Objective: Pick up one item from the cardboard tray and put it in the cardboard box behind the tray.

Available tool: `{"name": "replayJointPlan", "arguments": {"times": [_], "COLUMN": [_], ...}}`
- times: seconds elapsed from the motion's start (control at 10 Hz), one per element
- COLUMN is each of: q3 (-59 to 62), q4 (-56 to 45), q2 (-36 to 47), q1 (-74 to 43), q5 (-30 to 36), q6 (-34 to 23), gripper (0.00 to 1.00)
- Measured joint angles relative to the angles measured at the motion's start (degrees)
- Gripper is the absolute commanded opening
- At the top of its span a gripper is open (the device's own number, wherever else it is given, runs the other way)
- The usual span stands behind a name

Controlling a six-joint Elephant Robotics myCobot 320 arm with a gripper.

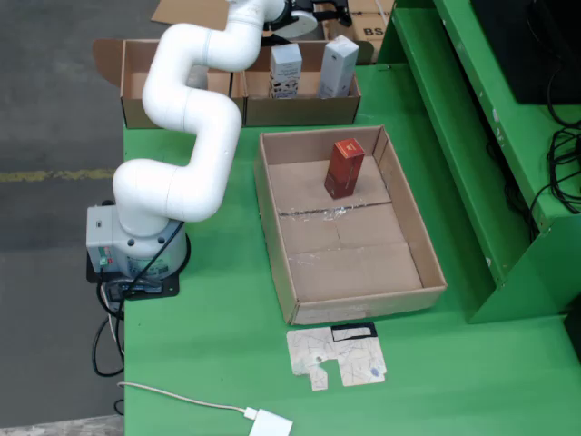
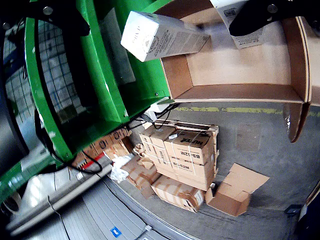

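Green covers much of what we see from the fixed view: a flat green table (image 1: pixel 218 363) with a green frame (image 1: pixel 472 163) rising along its right side, and bare grey concrete floor (image 1: pixel 54 109) to the left, crossed by a worn yellow line. On the table sits a shallow cardboard tray (image 1: pixel 277 236), open at the top, its floor taped across the middle. One small red box (image 1: pixel 344 167) stands upright in the tray's far half, near the back wall.

Behind the tray, at the table's far edge, is a cardboard box (image 1: pixel 300 111) with two pale cartons standing in it — a white and blue one (image 1: pixel 286 70) and a taller white one (image 1: pixel 338 65) just beside it. Another open cardboard box (image 1: pixel 136 82) sits to its left.

We see the white arm (image 1: pixel 186 136) rise from a grey base (image 1: pixel 118 241) at the table's left edge and bend up towards the far boxes. Its gripper (image 1: pixel 313 14) is at the top edge of the view, above those cartons; we cannot tell whether it is parted or closed.

Near the front edge lie a flattened scrap of printed card (image 1: pixel 338 356) and a white cable (image 1: pixel 182 400) ending in a small white adapter (image 1: pixel 270 424).

The gripper-mounted view looks down past dark fingers (image 2: pixel 260 17) into a cardboard box interior, with a white carton (image 2: pixel 160 35) close by, and beyond it grey floor with a pile of brown shipping boxes (image 2: pixel 180 160).
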Motion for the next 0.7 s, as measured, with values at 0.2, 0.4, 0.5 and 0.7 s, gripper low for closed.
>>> {"name": "replayJointPlan", "arguments": {"times": [0.2, 0.4, 0.5, 0.7], "q3": [-0.3, -0.3, -0.3, -0.4], "q4": [-0.1, -0.1, -0.1, -0.2], "q2": [2.5, 3.4, 3.4, 5.6], "q1": [-0.7, -1.9, -2.3, -3.1], "q5": [0.1, 0.0, 0.0, 0.0], "q6": [-2.9, -5.6, -5.7, -7.9], "gripper": [1.0, 1.0, 1.0, 1.0]}}
